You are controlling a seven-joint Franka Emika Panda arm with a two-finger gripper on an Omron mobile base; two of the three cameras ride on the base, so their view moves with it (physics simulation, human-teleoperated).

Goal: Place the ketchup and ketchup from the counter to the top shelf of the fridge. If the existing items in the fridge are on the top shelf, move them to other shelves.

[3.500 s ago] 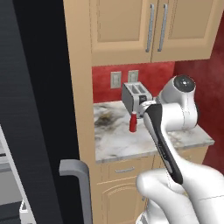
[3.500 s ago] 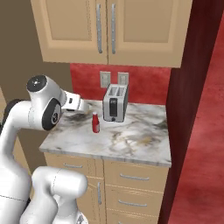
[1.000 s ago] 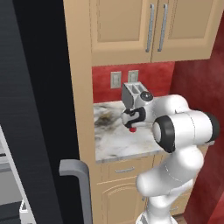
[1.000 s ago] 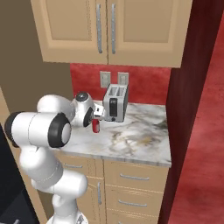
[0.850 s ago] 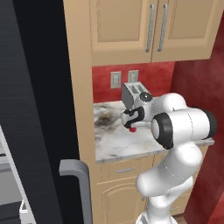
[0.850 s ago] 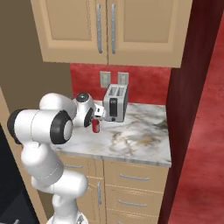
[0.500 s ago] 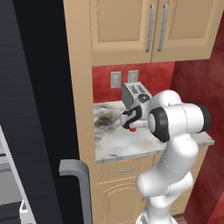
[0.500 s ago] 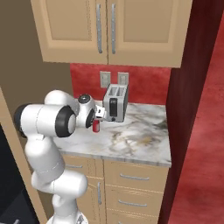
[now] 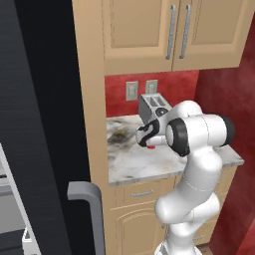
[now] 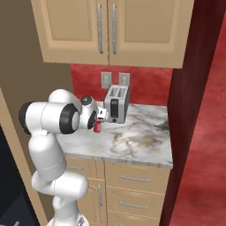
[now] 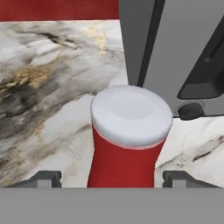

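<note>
- The two-finger gripper (image 11: 112,178) has come down over the small red squeeze bottle with a pale cap (image 11: 129,140) within the last few seconds. It was hanging well back from the bottle before, and its dark finger tips (image 11: 43,178) now stand on either side of the bottle at the bottom of the hand view.
- The jaws are partly drawn in from their widest, with a gap showing between each tip and the red body. I judge the grasp under way and not yet made, so nothing is held.
- In the left base view the ketchup bottle (image 9: 149,145) is a red sliver at centre frame, standing upright on the white-grey marbled stone counter (image 9: 134,159). It is just in front of the grey metal toaster (image 9: 153,106).
- For the task this is the first pick-up. The bottle is not yet lifted, and the carry to the tall black fridge (image 9: 40,149) at the left of the frame is yet to come.
- Beige wooden wall cupboards (image 10: 110,31) fill the upper part of the right base view. A red backsplash with two wall sockets (image 10: 112,79) lies beneath them, and beige drawers (image 10: 137,181) sit under the counter.
</note>
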